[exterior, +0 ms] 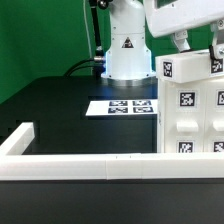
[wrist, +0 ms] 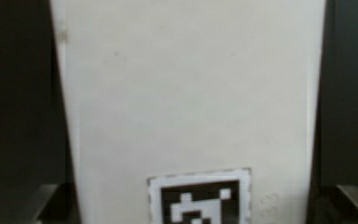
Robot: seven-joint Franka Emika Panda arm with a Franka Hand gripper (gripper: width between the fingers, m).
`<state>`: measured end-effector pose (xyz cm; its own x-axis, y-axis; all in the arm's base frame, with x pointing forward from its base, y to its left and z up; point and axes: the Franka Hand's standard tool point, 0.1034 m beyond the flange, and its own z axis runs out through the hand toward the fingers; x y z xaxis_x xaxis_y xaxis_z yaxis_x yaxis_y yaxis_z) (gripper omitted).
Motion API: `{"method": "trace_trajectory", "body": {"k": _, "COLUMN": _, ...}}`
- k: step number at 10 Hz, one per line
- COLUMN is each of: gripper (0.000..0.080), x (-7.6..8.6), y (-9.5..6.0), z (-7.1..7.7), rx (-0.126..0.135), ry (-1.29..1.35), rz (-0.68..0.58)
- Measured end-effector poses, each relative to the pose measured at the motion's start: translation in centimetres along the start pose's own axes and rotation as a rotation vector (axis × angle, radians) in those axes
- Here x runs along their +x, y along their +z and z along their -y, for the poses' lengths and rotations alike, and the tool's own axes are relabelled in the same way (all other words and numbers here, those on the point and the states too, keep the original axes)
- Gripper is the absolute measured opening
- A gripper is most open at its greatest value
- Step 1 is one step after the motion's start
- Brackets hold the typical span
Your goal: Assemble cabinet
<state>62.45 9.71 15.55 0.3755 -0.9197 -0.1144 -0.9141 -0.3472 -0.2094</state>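
The cabinet (exterior: 195,115) is a large white box with black-and-white tags, standing at the exterior view's right. A smaller white tagged box (exterior: 185,68) sits at its top. My gripper (exterior: 186,46) comes down from above onto this top part. In the wrist view the white face of the cabinet (wrist: 185,90) fills the picture, with one tag low on it. My gripper (wrist: 197,205) straddles it, and the dark fingers (wrist: 44,205) lie against both of its side edges. The gripper looks shut on it.
The long low white L-shaped rail (exterior: 80,165) runs along the front and turns back at the exterior view's left. The marker board (exterior: 122,106) lies flat on the black table before the robot's white base (exterior: 128,50).
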Motion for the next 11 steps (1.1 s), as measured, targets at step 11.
{"method": "trace_trajectory", "body": {"k": 11, "gripper": 0.0649, "x": -0.3, "y": -0.6, "z": 1.0, "rx": 0.066, "ry": 0.454, "rz": 0.08}}
